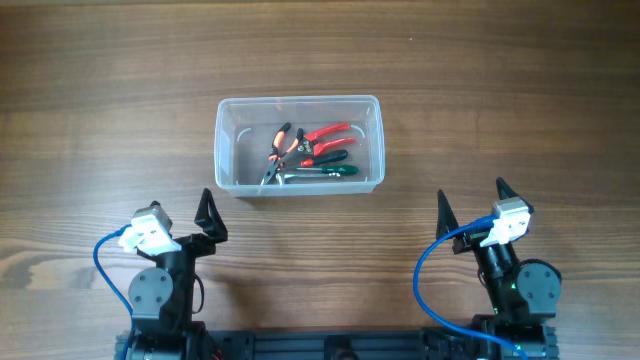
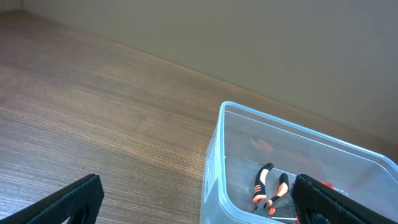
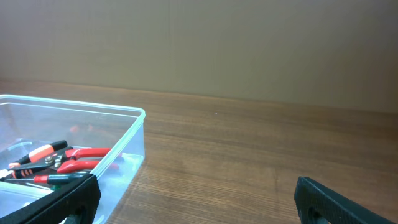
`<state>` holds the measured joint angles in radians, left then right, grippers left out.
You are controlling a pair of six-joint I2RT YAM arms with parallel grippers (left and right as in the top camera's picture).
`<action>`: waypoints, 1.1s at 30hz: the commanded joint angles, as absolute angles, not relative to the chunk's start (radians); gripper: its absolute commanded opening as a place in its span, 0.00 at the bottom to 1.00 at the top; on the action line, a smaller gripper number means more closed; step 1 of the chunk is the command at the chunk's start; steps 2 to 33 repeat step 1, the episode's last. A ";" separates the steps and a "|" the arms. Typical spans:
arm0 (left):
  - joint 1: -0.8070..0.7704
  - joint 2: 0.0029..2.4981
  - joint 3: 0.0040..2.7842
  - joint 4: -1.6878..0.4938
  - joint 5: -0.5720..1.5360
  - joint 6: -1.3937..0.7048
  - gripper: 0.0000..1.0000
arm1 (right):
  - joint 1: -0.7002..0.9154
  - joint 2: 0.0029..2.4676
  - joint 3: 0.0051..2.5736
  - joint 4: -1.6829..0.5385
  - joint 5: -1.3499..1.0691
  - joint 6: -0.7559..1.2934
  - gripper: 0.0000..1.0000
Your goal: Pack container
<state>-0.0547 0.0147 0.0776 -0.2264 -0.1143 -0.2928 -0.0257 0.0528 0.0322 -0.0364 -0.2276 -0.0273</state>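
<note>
The clear plastic container (image 1: 232,150) stands at the table's middle. It holds several small hand tools: red-handled pliers (image 1: 328,132), orange-and-black pliers (image 1: 282,140) and a green-handled tool (image 1: 340,170). The container also shows in the left wrist view (image 2: 214,162) and in the right wrist view (image 3: 127,146). My left gripper (image 1: 210,225) is open and empty, near the container's front left corner. My right gripper (image 1: 470,215) is open and empty, to the front right of the container. In the left wrist view the container's corner shows beyond the left gripper, between its fingers.
The wooden table (image 1: 100,100) surrounds the container. Blue cables (image 1: 105,260) loop by both arm bases at the front edge. A plain beige wall (image 3: 249,43) stands behind the table.
</note>
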 commanded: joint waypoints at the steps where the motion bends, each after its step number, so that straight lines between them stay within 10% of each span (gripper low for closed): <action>1: -0.062 0.004 0.070 -0.220 -0.117 -0.272 1.00 | -0.031 0.044 0.028 -0.030 -0.214 -0.034 1.00; 33: -0.062 0.004 0.070 -0.220 -0.117 -0.272 1.00 | -0.031 0.044 0.028 -0.030 -0.214 -0.034 1.00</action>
